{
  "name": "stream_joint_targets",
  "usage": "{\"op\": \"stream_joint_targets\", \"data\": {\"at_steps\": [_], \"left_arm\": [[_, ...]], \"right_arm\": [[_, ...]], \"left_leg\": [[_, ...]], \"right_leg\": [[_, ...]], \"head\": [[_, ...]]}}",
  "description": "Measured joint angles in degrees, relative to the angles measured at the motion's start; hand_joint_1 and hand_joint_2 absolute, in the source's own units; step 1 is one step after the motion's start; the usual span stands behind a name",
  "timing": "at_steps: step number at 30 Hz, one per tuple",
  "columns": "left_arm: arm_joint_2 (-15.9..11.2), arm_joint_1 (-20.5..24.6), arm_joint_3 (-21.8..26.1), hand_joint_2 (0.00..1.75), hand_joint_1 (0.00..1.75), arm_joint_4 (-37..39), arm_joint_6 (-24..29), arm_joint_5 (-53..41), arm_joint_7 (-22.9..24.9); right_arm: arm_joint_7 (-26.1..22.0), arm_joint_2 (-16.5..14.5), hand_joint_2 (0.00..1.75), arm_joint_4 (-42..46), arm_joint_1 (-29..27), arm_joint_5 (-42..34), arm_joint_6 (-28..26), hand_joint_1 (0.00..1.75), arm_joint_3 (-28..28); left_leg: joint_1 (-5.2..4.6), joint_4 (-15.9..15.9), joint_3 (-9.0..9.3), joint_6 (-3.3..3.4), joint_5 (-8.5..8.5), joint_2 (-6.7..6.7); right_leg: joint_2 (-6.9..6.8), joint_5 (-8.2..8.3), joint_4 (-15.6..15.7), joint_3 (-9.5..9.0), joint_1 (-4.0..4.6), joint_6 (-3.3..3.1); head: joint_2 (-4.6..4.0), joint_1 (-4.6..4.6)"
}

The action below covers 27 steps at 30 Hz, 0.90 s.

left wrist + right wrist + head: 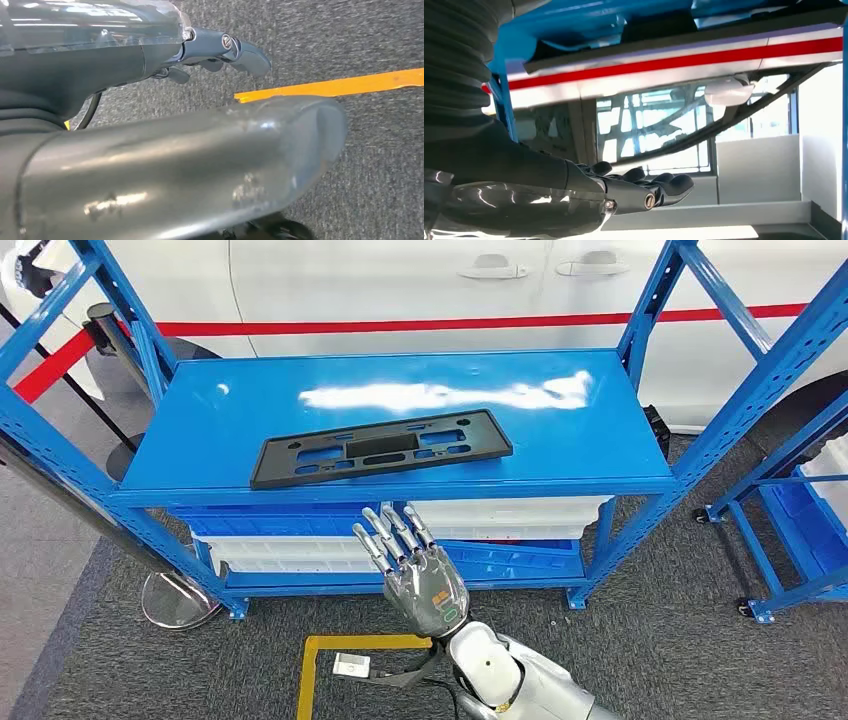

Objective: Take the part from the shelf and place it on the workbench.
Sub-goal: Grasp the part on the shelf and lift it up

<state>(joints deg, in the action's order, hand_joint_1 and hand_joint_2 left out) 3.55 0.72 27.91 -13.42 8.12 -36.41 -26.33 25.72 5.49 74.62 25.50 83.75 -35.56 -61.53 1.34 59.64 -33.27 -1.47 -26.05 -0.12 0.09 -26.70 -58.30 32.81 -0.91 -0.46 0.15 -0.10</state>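
Right now we have our right hand [420, 575] raised in front of the blue shelf [200, 430], fingers stretched out straight and slightly apart, holding nothing and sitting just below the shelf's front edge. The part [381, 447], a long flat black plate with cut-outs, lies on the top deck near that front edge, slightly skewed so its left end sits closer to the edge than its right end. Our left hand [225, 50] hangs down over the grey carpet [380, 35] beside a strip of yellow floor tape [340, 85]; its fingers look curled in with nothing in them. From here we judge the reach as the risky step. The hand has to rise over the front lip, and if the fingertips catch the edge they could jolt the shelf or nudge the plate backward across the glossy deck. The plate is thin and lies flat, so getting fingers beneath it may be awkward; a push instead of a grip could slide it out of reach. Gripped off-centre, its length could make it tip and slip free.
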Motion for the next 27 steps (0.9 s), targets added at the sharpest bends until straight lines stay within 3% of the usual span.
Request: {"op": "stream_joint_targets", "data": {"at_steps": [3,6,8,10,11,12,13,15,17,19,21,25,27], "left_arm": [[0.0,0.14,0.17,0.0,0.0,0.11,-0.34,-0.42,0.04],[-0.04,0.24,0.43,0.0,0.0,0.16,-0.62,-0.93,0.08],[-0.08,0.36,0.61,0.0,0.0,0.17,-0.75,-1.23,0.08],[-0.11,0.46,0.85,0.0,0.0,0.18,-1.21,-1.5,0.06],[-0.12,0.48,0.96,0.0,0.0,0.19,-1.49,-1.58,0.02],[-0.12,0.48,1.03,0.0,0.0,0.19,-1.73,-1.62,-0.03],[-0.12,0.47,1.08,0.0,0.0,0.2,-1.87,-1.63,-0.08],[-0.06,0.45,1.2,0.0,0.0,0.21,-1.96,-1.63,-0.16],[0.06,0.45,1.47,0.0,0.0,0.25,-2.09,-1.63,-0.2],[0.09,0.49,1.87,0.0,0.0,0.27,-2.25,-1.63,-0.22],[0.0,0.54,2.25,0.0,0.0,0.28,-2.34,-1.69,-0.24],[-0.03,0.55,2.66,0.0,0.0,0.28,-2.51,-1.91,-0.25],[-0.03,0.55,2.69,0.0,0.0,0.28,-2.52,-1.94,-0.25]], "right_arm": [[2.4,0.0,1.75,-1.37,2.02,1.1,-0.49,0.0,-2.63],[5.85,0.0,1.75,-3.19,4.66,2.58,-1.14,0.0,-6.04],[8.24,-0.11,1.75,-4.54,6.25,3.57,-1.72,0.0,-8.09],[10.6,-0.51,1.75,-6.05,6.96,4.59,-2.45,0.0,-10.21],[11.5,-0.75,1.75,-6.64,6.86,5.02,-2.8,0.0,-11.05],[12.03,-0.96,1.75,-6.99,6.62,5.35,-3.09,0.0,-11.54],[12.14,-1.14,1.75,-7.15,6.35,5.54,-3.31,0.0,-11.63],[11.1,-1.69,1.75,-7.3,5.72,5.66,-3.51,0.0,-10.73],[8.93,-2.61,1.75,-7.55,4.79,5.68,-3.58,0.0,-9.16],[6.34,-3.46,1.75,-7.73,3.63,5.72,-3.64,0.0,-7.52],[3.55,-4.27,1.75,-7.94,2.37,5.78,-3.7,0.0,-5.45],[-0.67,-6.04,1.75,-8.68,0.71,5.89,-3.87,0.0,-1.15],[-0.88,-6.14,1.75,-8.74,0.64,5.89,-3.87,0.0,-0.92]], "left_leg": [[-0.31,-0.6,0.01,0.74,-0.15,-0.25],[-0.34,-0.95,-0.09,2.04,0.39,-0.26],[-0.25,-1.25,-0.14,2.82,0.67,-0.19],[-0.45,-1.25,-0.29,3.2,0.67,-0.16],[-0.58,-1.25,-0.32,3.29,0.65,-0.16],[-0.73,-1.24,-0.3,3.35,0.62,-0.18],[-0.9,-1.24,-0.21,3.37,0.6,-0.22],[-1.2,-1.24,0.07,3.35,0.51,-0.26],[-1.37,-1.19,0.12,3.02,0.36,-0.23],[-1.29,-1.28,0.08,2.42,0.29,-0.16],[-1.28,-1.15,0.24,1.82,-0.06,-0.08],[-1.11,4.84,-2.2,1.04,-3.71,-0.09],[-1.08,5.43,-2.5,1.0,-4.01,-0.08]], "right_leg": [[0.14,0.1,-0.12,0.29,0.22,0.67],[0.12,-0.22,-0.46,0.49,0.06,1.61],[0.01,-2.95,-4.71,2.41,-0.02,2.04],[-0.04,-6.71,-12.81,6.26,0.02,2.19],[-0.04,-7.58,-15.91,7.8,0.04,2.16],[-0.04,-7.31,-16.99,8.43,0.09,2.01],[-0.04,-5.91,-15.6,7.84,0.17,1.72],[-0.07,-1.85,-7.75,4.08,0.66,0.62],[-0.23,0.18,-1.28,1.02,1.2,-0.39],[-0.25,0.17,0.16,0.48,1.5,-0.68],[-0.18,0.44,0.91,-0.03,1.12,-0.91],[-0.28,0.67,1.95,-1.01,0.53,-1.37],[-0.28,0.67,1.95,-1.01,0.54,-1.37]], "head": [[0.01,-0.03],[0.01,0.02],[0.01,0.22],[0.0,0.39],[0.0,0.39],[0.0,0.39],[0.0,0.39],[0.0,0.37],[0.0,0.25],[0.01,0.18],[0.01,0.2],[0.0,-0.19],[0.0,-0.19]]}}
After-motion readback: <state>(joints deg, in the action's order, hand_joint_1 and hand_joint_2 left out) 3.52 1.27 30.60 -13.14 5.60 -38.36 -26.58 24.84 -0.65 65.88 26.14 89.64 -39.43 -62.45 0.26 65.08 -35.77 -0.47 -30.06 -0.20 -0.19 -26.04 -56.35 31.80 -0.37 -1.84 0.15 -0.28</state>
